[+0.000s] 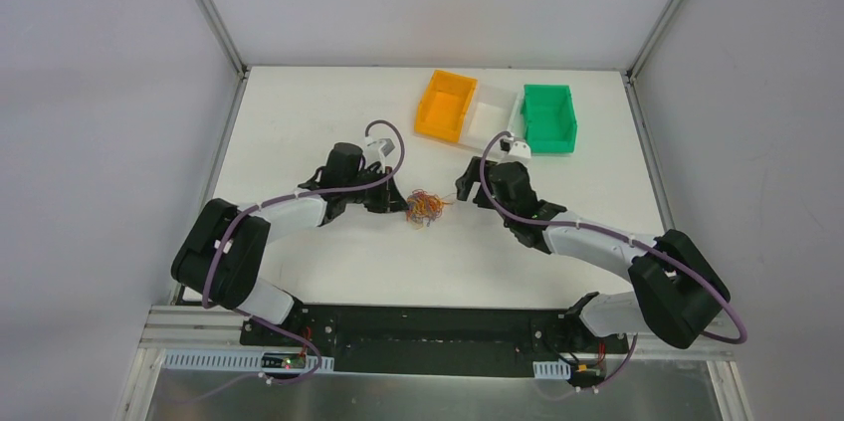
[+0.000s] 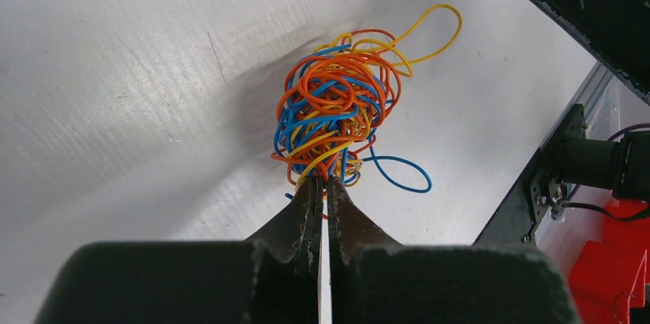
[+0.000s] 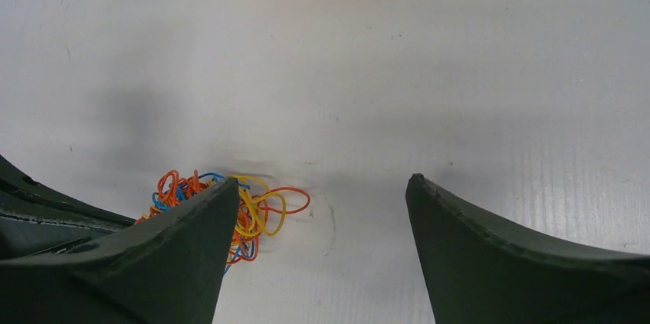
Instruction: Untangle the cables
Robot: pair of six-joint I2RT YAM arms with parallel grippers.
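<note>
Left gripper (image 2: 322, 184) is pinched tight on a few strands of the cables (image 2: 337, 113), with the clump bunched right off its tips. Right gripper (image 3: 322, 180) is spread wide, and the clump sits partly behind one finger.

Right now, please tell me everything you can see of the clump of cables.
The cables form one small, tight clump of very thin, curly wires: orange, blue, yellow, some red, seemingly plastic-coated. One yellow loop and one blue loop stick out loose. It sits near the middle of the white table. The left gripper is shut on strands at its edge; the open right gripper stands close, seemingly not touching.
</note>
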